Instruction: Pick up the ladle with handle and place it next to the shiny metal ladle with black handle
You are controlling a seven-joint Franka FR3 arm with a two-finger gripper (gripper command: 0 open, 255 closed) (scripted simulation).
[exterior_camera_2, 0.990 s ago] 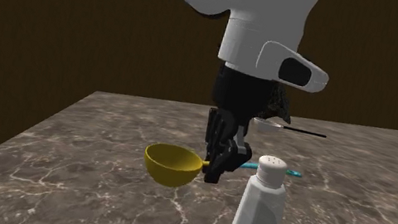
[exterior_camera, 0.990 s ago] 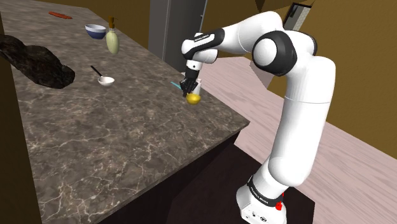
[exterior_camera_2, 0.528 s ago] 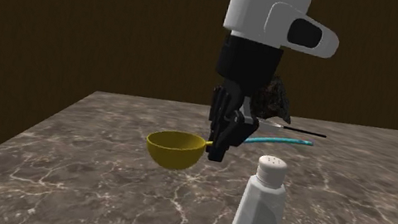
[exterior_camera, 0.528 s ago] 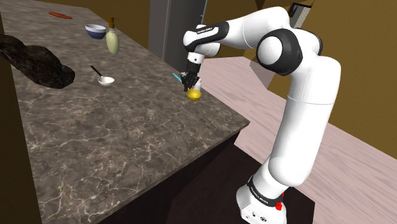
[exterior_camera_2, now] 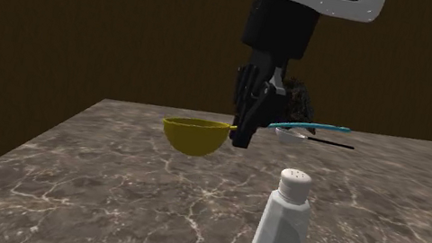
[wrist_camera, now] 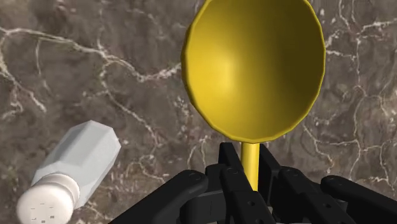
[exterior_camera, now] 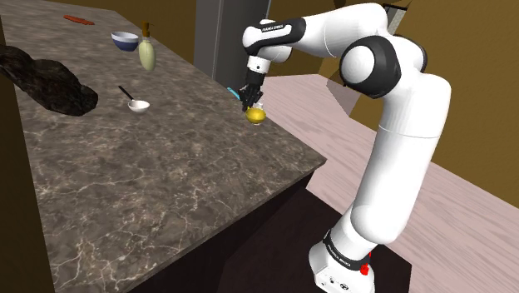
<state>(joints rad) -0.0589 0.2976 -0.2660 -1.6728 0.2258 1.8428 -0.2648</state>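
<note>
Second exterior view, black gripper [exterior_camera_2: 242, 137] clamped on yellow ladle [exterior_camera_2: 191, 135] by its blue handle, bowl held above marble counter [exterior_camera_2: 92, 190], white shaker [exterior_camera_2: 279, 232] near, shiny metal ladle [exterior_camera_2: 290, 137] far behind.

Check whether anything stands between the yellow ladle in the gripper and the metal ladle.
Nothing visible does. The gripper holds the yellow ladle above the counter, and bare counter stretches from there to the metal ladle. The white shaker stands on the far side of the gripper from it, off that path.
</note>
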